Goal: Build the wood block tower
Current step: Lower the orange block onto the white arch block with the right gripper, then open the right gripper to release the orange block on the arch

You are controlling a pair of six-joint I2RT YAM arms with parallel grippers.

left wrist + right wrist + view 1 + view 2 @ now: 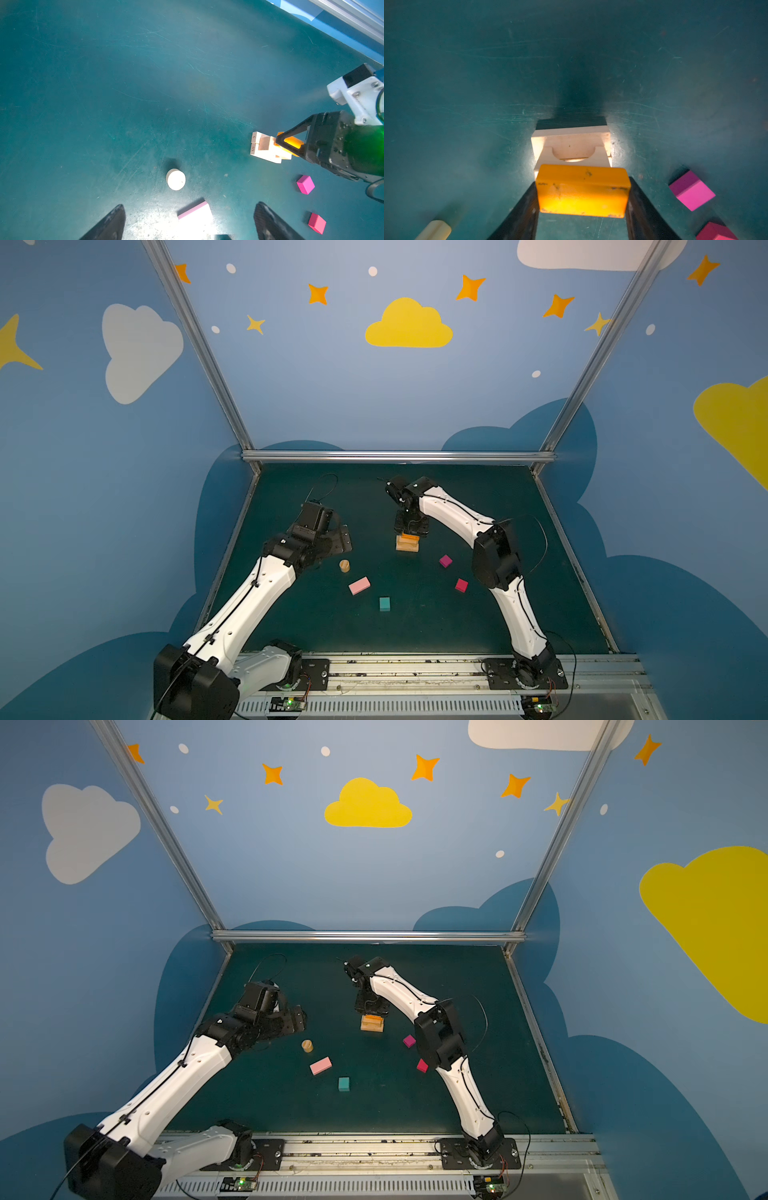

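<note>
The tower (407,546) (372,1026) is a low stack of tan wood blocks (571,143) at mid-table; its top block has a half-round notch. My right gripper (582,184) (411,529) is shut on the orange oblong (582,191) (291,143) directly over that stack. Whether the oblong rests on it I cannot tell. My left gripper (191,206) (338,539) hangs open and empty above the pink oblong (195,214) (359,585). Loose on the mat are the tan cylinder (344,566) (175,179), teal cube (385,603), magenta cube (445,561) (691,190) and red cube (461,585) (316,223).
The dark green mat (415,635) is fenced by an aluminium rail (399,456) at the back and slanted rails at both sides, with blue painted walls behind. The arm bases sit on a metal track (407,672) along the front edge.
</note>
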